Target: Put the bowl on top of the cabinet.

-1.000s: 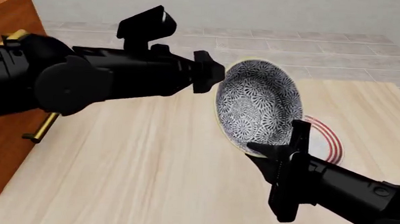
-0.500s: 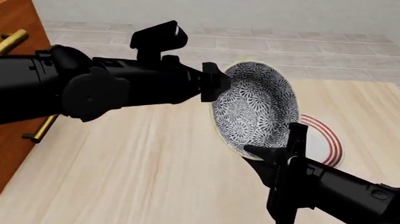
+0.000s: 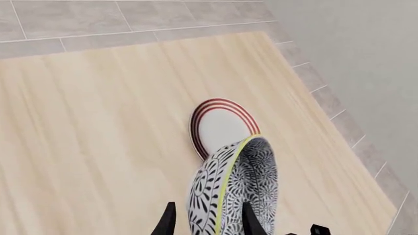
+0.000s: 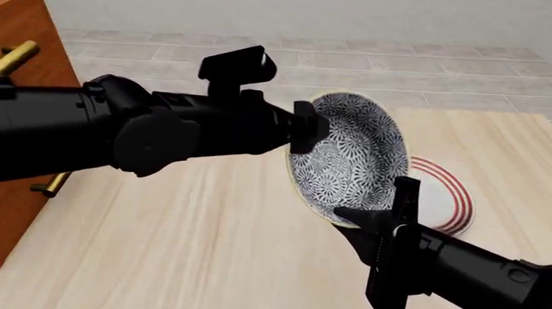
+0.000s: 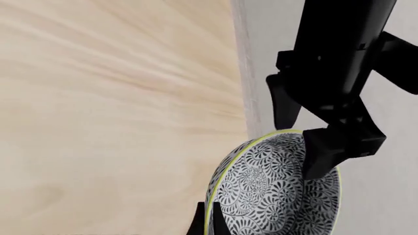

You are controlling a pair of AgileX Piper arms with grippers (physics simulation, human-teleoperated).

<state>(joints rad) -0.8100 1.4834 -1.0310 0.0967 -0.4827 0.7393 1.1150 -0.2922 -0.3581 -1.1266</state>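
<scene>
Both grippers, left gripper and right gripper, pinching opposite rims of the tilted bowl (held above the table).

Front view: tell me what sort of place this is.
Probably a simulated household room: a light wooden table on a grey tiled floor, with a wooden drawer cabinet, a patterned bowl and a red-ringed plate.

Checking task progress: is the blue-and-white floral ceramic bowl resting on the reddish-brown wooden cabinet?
No, the bowl is held tilted above the table between both grippers, well right of the cabinet.
</scene>
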